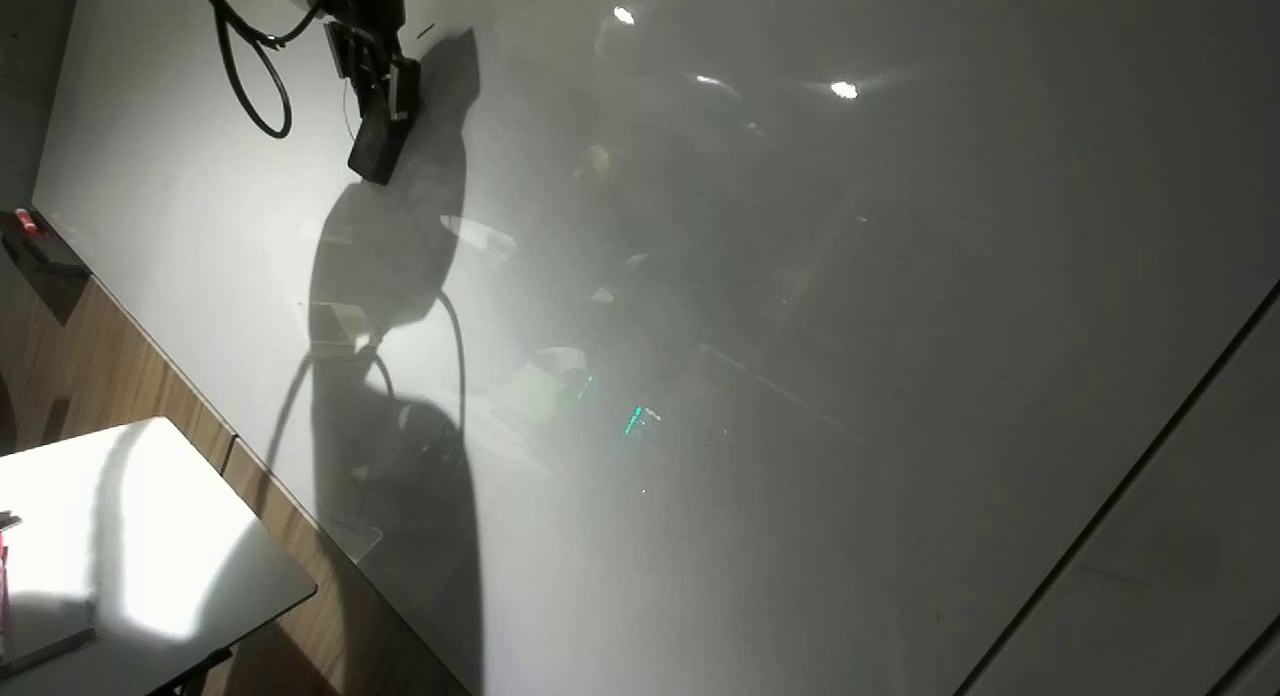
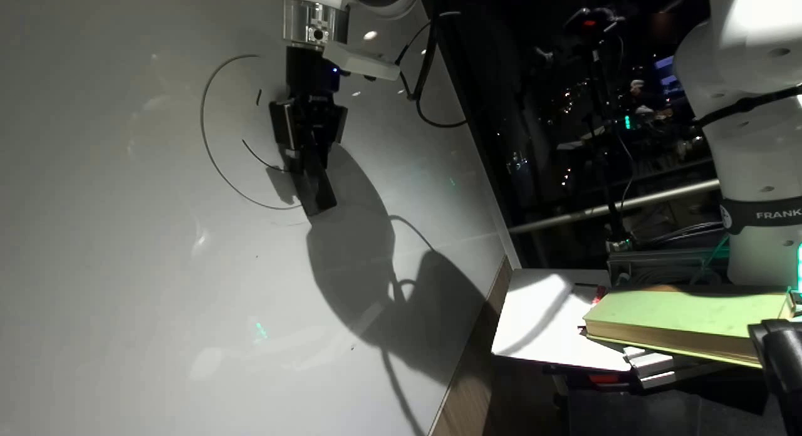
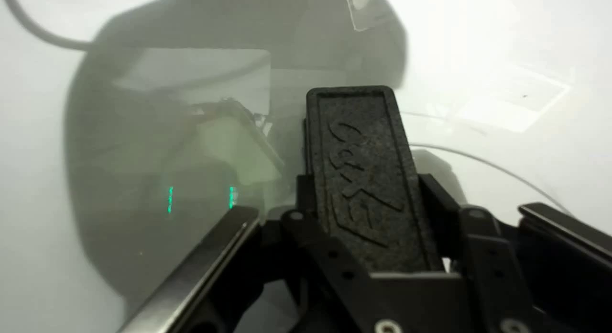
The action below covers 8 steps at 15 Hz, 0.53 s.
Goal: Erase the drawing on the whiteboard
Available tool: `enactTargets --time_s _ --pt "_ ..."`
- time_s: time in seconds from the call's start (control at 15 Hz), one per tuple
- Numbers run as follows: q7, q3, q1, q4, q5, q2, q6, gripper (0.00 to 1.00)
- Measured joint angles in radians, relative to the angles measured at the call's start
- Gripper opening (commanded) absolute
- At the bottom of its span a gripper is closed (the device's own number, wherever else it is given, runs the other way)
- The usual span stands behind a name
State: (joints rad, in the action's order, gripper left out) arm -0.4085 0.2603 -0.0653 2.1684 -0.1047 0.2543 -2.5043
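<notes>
The whiteboard (image 1: 850, 376) fills most of an exterior view and also shows in an exterior view (image 2: 125, 311) and the wrist view (image 3: 28, 170). The drawing (image 2: 203, 119) is a thin dark face: a curved outline, a short eye stroke and a mouth curve. My arm and gripper hide its right part. Part of its outline shows in the wrist view (image 3: 487, 162). My gripper (image 2: 307, 158) is shut on a dark block-shaped eraser (image 3: 358, 170), held by its sides. The eraser's end lies over the lower right of the circle. I cannot tell whether it touches the board.
A small white table (image 2: 532, 311) stands beside the board's lower edge, with a thick green book (image 2: 683, 307) on it. A red marker (image 1: 26, 221) lies on a dark ledge at the board's corner. A black cable (image 1: 235, 66) loops by the arm. A robot shadow crosses the board.
</notes>
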Motion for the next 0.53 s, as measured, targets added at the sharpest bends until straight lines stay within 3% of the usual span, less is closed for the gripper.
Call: enactTargets --time_s 0.27,0.53 --pt "-0.107 0.072 -0.005 -0.018 -0.096 -0.044 -0.054 0.3" --pt "-0.168 0.101 -0.014 -0.051 -0.162 -0.066 -0.055 0.3"
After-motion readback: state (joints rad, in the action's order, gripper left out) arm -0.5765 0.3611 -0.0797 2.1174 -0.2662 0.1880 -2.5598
